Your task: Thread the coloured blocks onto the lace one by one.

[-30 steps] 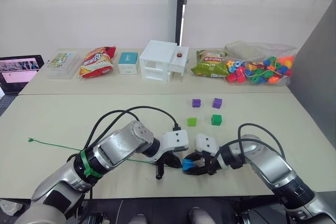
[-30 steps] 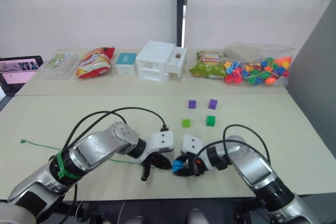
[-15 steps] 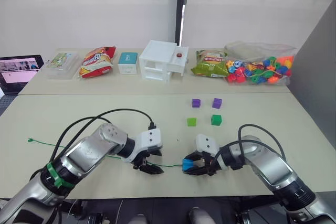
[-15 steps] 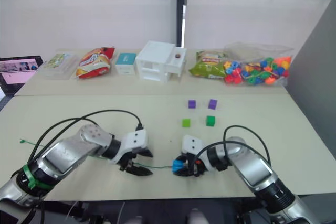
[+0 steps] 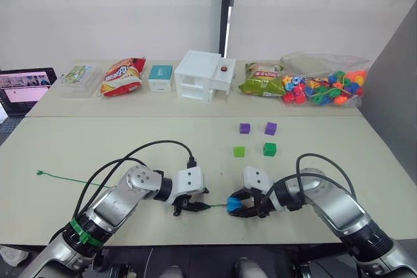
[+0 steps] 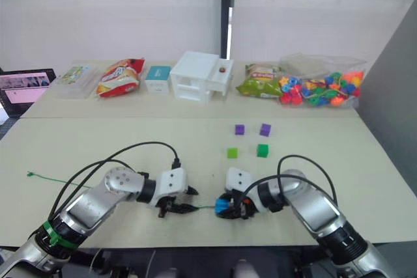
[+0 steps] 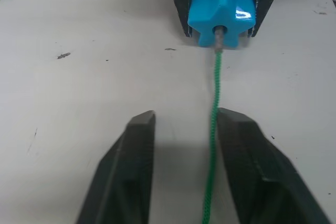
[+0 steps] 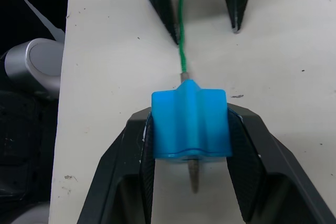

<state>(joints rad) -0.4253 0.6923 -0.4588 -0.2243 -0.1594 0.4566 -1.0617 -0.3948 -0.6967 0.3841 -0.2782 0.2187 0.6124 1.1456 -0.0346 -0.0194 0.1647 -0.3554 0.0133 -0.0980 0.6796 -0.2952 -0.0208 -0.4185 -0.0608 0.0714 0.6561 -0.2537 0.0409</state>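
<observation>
Near the bench's front edge, the right claw [image 8: 191, 182] clamps the blue block [image 8: 190, 125], the lace [image 7: 214, 114] tip poking through — the left claw [image 7: 186, 174], spread and empty, could snag the lace and drag it back out.

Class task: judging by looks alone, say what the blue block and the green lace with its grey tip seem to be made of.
Blue block: probably glossy moulded plastic, given its bright highlights. Green lace: likely braided cord, with a twisted weave showing. Its grey tip: stiff, dull, possibly metal.
</observation>
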